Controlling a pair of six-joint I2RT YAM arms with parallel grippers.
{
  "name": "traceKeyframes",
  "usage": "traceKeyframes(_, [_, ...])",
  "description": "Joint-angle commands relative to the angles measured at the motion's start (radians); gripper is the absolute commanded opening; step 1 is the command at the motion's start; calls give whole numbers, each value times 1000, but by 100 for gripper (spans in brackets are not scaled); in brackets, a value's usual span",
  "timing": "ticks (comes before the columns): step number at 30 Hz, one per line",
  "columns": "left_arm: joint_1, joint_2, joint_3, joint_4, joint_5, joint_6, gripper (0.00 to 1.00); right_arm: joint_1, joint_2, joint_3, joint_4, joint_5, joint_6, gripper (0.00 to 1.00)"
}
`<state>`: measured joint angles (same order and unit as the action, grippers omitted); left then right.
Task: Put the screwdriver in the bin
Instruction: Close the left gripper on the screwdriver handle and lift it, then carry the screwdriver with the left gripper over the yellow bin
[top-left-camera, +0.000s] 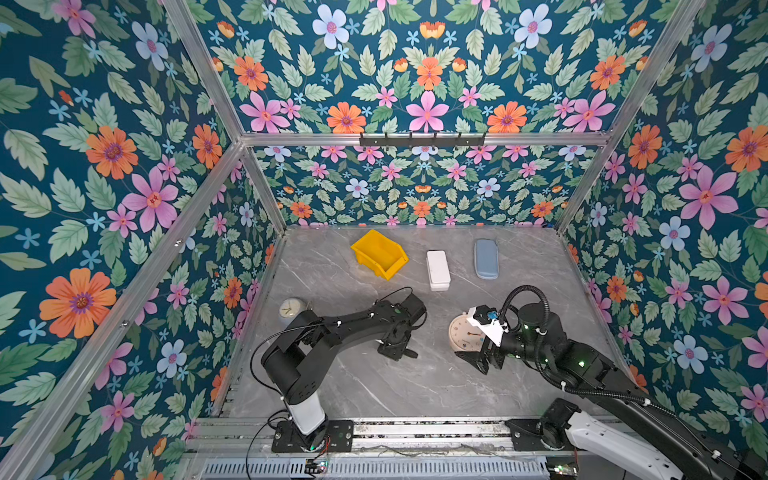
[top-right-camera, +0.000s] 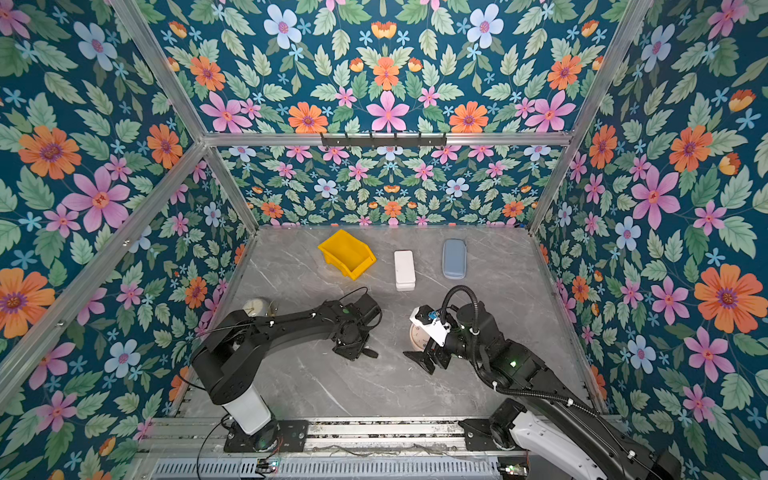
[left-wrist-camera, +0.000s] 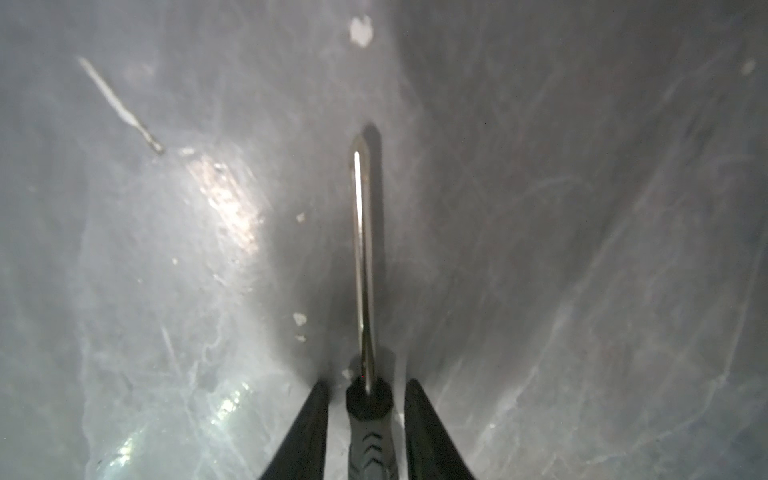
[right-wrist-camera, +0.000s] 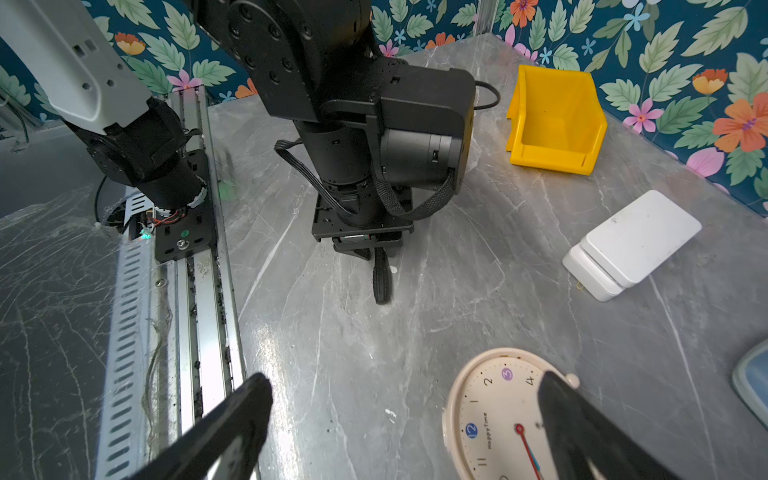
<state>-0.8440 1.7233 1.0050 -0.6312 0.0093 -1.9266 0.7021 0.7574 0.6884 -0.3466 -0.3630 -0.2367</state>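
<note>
The screwdriver (left-wrist-camera: 362, 249) lies flat on the grey marble table, black handle toward the wrist, thin metal shaft pointing away. My left gripper (left-wrist-camera: 365, 386) is down on the table astride the handle, its jaws narrow with a thin gap showing on each side. In both top views the handle end (top-left-camera: 409, 354) pokes out beside the left gripper (top-left-camera: 397, 351). From the right wrist the handle (right-wrist-camera: 382, 282) shows under that gripper. The yellow bin (top-left-camera: 370, 245) stands empty at the back, left of centre. My right gripper (right-wrist-camera: 405, 384) hovers open and empty over the table.
A beige clock (top-left-camera: 463, 332) lies flat beside the right gripper. A small clock (top-left-camera: 291, 309) stands by the left wall. A white box (top-left-camera: 437, 269) and a grey-blue case (top-left-camera: 486, 258) lie at the back right of the bin. A metal rail (top-left-camera: 415, 432) runs along the front edge.
</note>
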Motion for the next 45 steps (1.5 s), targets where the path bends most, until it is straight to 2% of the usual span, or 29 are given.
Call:
traceKeyframes(1, [3, 9, -15, -10, 1, 1, 35, 0, -5, -3, 18, -4, 7, 99])
traceKeyframes(6, [8, 25, -17, -11, 18, -2, 32, 0, -1, -1, 20, -5, 4, 99])
traceKeyframes(16, [26, 56, -18, -3, 55, 7, 20, 0, -6, -8, 21, -5, 5, 99])
traceKeyframes(23, [30, 75, 32, -51, 38, 47, 4, 0, 1, 0, 37, -2, 0, 99])
traceKeyframes(33, [31, -14, 106, -161, -113, 75, 1, 0, 43, 18, 67, -20, -12, 99])
traceKeyframes(39, [33, -69, 130, -159, -210, 102, 2, 0, 42, 19, 95, -23, 11, 99])
traceKeyframes(45, [42, -128, 161, -137, -334, 183, 3, 0, 43, 16, 108, -26, 20, 99])
